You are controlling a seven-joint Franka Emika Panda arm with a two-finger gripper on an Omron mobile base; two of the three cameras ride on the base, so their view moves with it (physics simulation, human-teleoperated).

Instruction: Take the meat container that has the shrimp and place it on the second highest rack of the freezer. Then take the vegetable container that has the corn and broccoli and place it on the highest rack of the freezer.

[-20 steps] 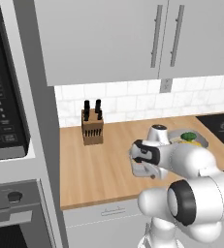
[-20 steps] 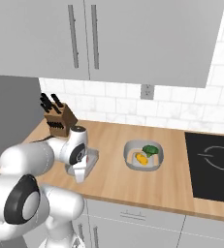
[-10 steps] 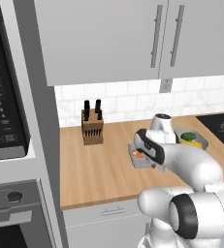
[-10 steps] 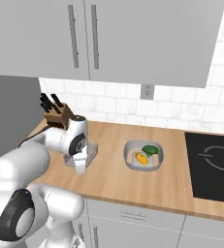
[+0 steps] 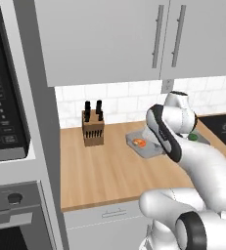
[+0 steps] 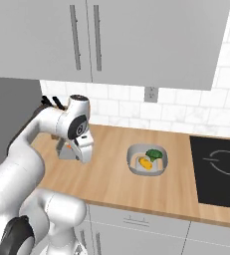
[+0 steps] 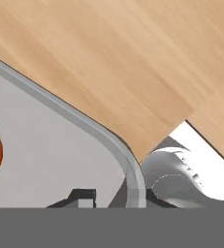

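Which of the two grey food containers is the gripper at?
The shallow rectangular tray holding the orange shrimp; the rounder dish with corn and broccoli sits apart.

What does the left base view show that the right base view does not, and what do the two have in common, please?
The left base view shows the meat container with its orange shrimp in plain sight, and the knife block unobstructed. The right base view shows the vegetable container open to view, the corn beside the broccoli inside it. Both share the wooden counter, the white arm, the grey upper cabinets and the black cooktop.
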